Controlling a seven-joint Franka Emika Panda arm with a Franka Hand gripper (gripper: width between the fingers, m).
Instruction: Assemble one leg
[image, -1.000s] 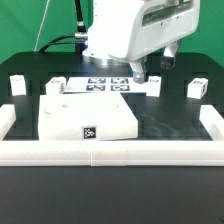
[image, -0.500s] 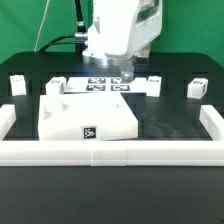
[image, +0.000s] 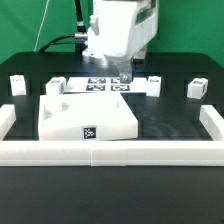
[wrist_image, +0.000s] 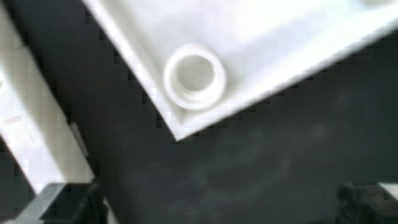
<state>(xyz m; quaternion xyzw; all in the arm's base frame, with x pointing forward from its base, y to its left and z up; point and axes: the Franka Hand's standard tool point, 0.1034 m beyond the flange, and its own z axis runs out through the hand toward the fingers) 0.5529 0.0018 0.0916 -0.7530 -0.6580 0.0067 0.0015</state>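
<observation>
- Four lookalikes for the leg, so all four listed: far-left leg (image: 17, 84), second leg (image: 56, 86), third leg (image: 155, 82), far-right leg (image: 197, 88).
- Small chunky white plastic blocks, squared off, each with a dark patch on the face toward the exterior camera. Way too small to read as a tag pattern.
- All four sitting loose on the black table (image: 165, 115), in a rough row across the back.
- Far-left and far-right ones well apart from everything else, out toward the side arms of the rail (image: 110, 151).
- Second one just behind the back corner of the panel (image: 70, 112) on the exterior view's left. Third one just beside the end of the marker board (image: 105, 86) on the exterior view's right.
- Gripper (image: 124, 76) hanging low by the panel's back corner on the exterior view's right, near the marker board.
- In the wrist view, dark fingertips (wrist_image: 63, 205) at two corners of the picture, spread wide, just bare table between them. Gripping nothing.
- Panel: big flat white square slab, smooth and matte, with a small black-and-white tag (image: 89, 131) near its front edge.
- Wrist view right over one panel corner, with a round ringed recess (wrist_image: 192, 75) set into it.
- Marker board: thin, flat, white, with two rows of square coded tags.
- Table surface dark and matte, a bit speckled up close.
- Rail: white, blocky, along the front and up both sides.
</observation>
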